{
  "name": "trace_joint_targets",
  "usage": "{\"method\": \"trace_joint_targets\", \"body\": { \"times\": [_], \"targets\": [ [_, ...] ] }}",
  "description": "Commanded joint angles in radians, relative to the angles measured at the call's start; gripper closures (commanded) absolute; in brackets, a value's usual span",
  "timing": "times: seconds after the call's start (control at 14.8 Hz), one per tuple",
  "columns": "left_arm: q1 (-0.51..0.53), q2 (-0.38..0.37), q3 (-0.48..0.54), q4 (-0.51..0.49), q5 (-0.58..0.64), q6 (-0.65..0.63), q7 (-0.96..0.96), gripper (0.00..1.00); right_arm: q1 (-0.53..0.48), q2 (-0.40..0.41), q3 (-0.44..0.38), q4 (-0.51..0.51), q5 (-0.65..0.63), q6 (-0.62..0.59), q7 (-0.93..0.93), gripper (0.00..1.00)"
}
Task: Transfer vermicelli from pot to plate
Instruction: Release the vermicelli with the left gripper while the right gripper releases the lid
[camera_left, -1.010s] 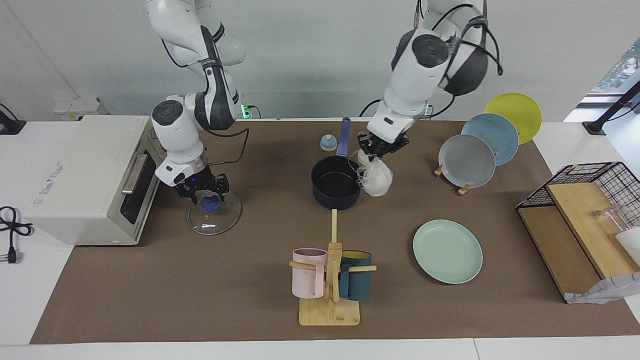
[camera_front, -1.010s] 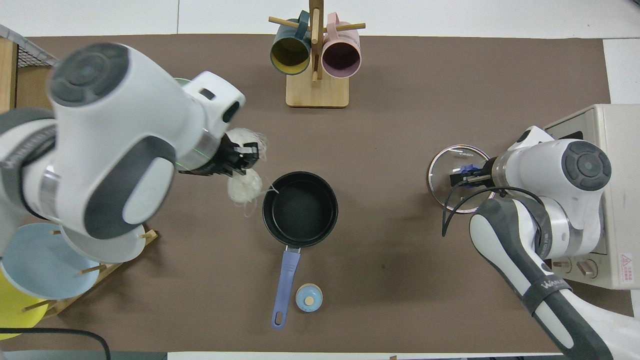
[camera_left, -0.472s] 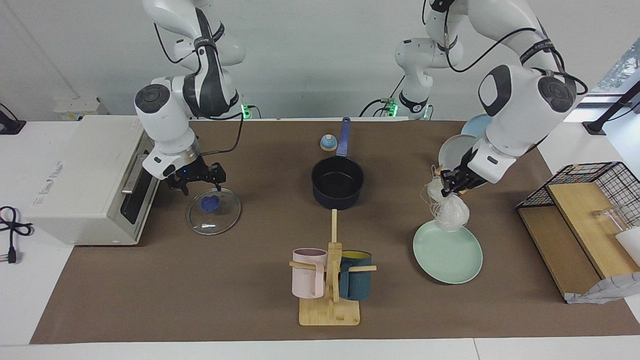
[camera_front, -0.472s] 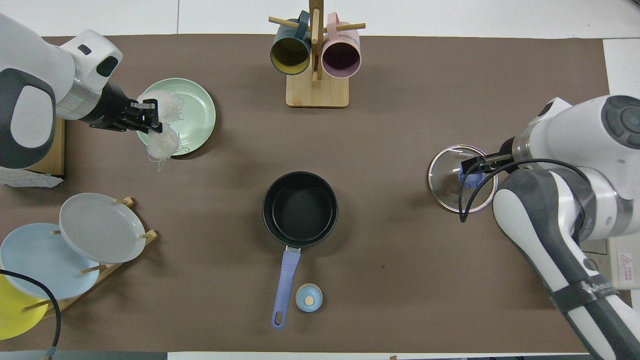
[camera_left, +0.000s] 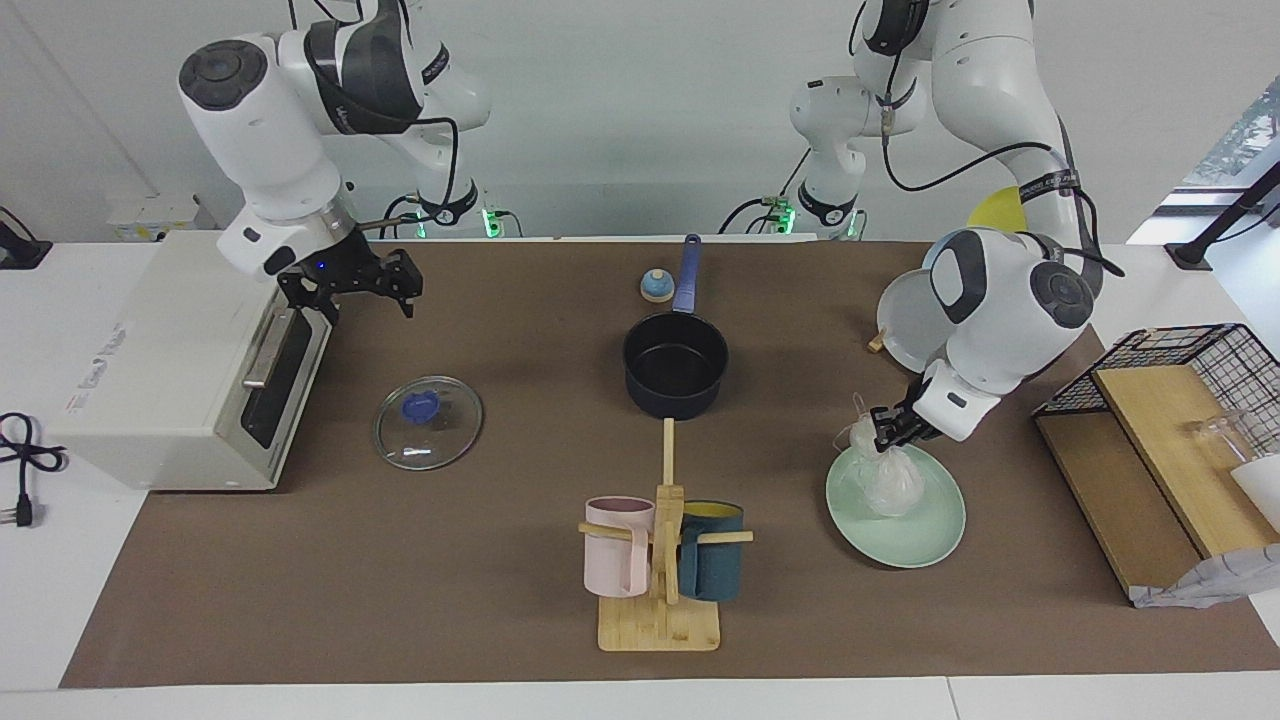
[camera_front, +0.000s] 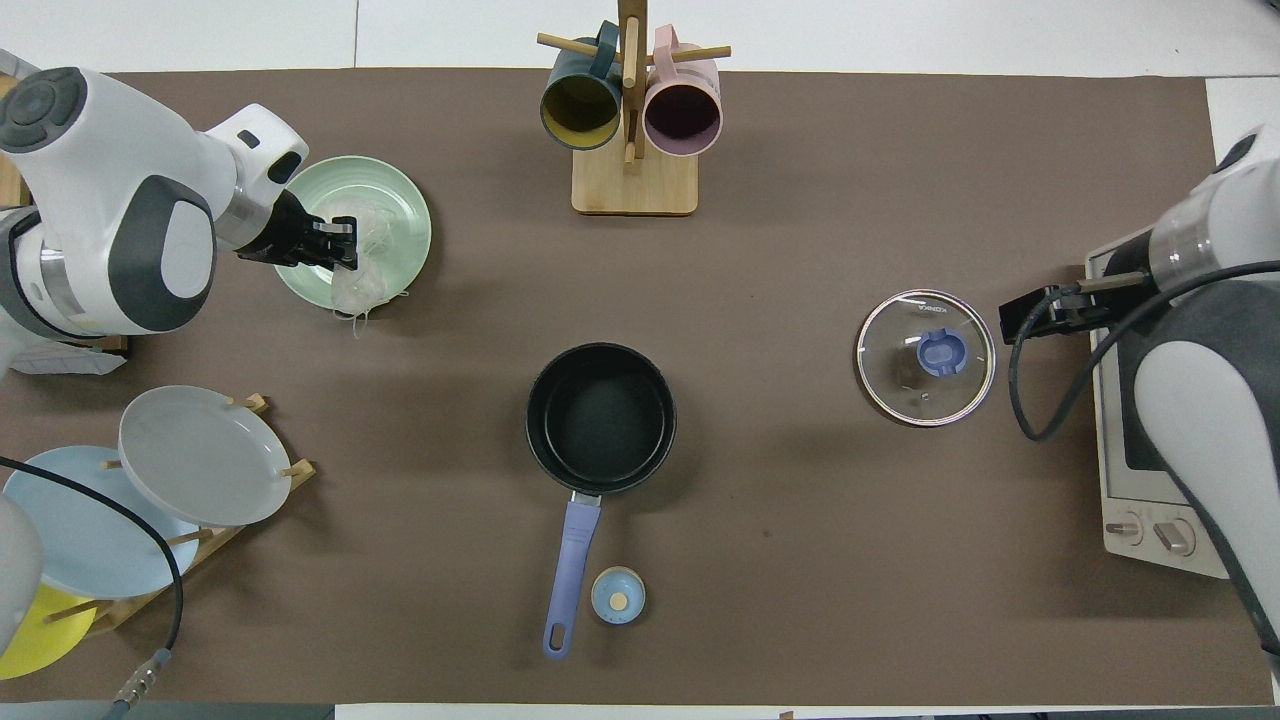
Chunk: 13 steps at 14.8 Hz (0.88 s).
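Note:
The vermicelli hangs from my left gripper, which is shut on its upper lump. Its lower lump rests on the mint-green plate, on the part of the plate nearer to the robots. The overhead view shows the left gripper, the vermicelli and the plate the same way. The navy pot stands with nothing in it at mid-table, its blue handle toward the robots; it also shows in the overhead view. My right gripper is open and raised in front of the toaster oven.
A glass lid with a blue knob lies flat between pot and toaster oven. A mug rack holds a pink and a teal mug. A grey plate stands in a rack. A small blue knob sits beside the pot handle.
My left gripper carried the vermicelli from beside the pot over to the mint-green plate and lowered it onto it. My right gripper rose from the lid's knob.

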Motion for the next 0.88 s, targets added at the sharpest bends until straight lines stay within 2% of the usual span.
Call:
{"method": "trace_joint_targets", "body": {
  "times": [0.0, 0.2, 0.34, 0.4, 0.47, 0.61, 0.81],
  "targets": [
    [0.001, 0.01, 0.0, -0.019, 0.017, 0.065, 0.037, 1.0, -0.026, -0.045, 0.011, 0.029, -0.009, -0.113, 0.02, 0.0],
    [0.003, 0.023, 0.002, -0.038, 0.017, 0.111, 0.101, 1.0, -0.051, -0.063, 0.013, 0.015, -0.007, -0.131, 0.017, 0.0],
    [0.013, 0.023, 0.002, -0.035, 0.017, 0.11, 0.116, 1.0, -0.054, -0.043, 0.007, 0.039, -0.006, -0.111, 0.017, 0.0],
    [0.013, 0.023, 0.003, -0.032, 0.017, 0.108, 0.112, 0.16, -0.054, -0.037, 0.001, 0.047, -0.007, -0.115, 0.017, 0.0],
    [0.015, 0.018, 0.003, -0.024, 0.017, 0.096, 0.112, 0.0, -0.055, -0.023, 0.002, 0.058, -0.009, -0.121, 0.017, 0.0],
    [0.018, 0.005, 0.011, 0.01, 0.017, 0.037, 0.112, 0.0, -0.058, 0.021, 0.001, 0.107, -0.007, -0.153, 0.017, 0.0],
    [0.016, -0.07, 0.018, 0.054, 0.054, -0.085, 0.072, 0.0, -0.063, 0.02, 0.01, 0.129, -0.021, -0.173, 0.02, 0.0]
  ]
}}
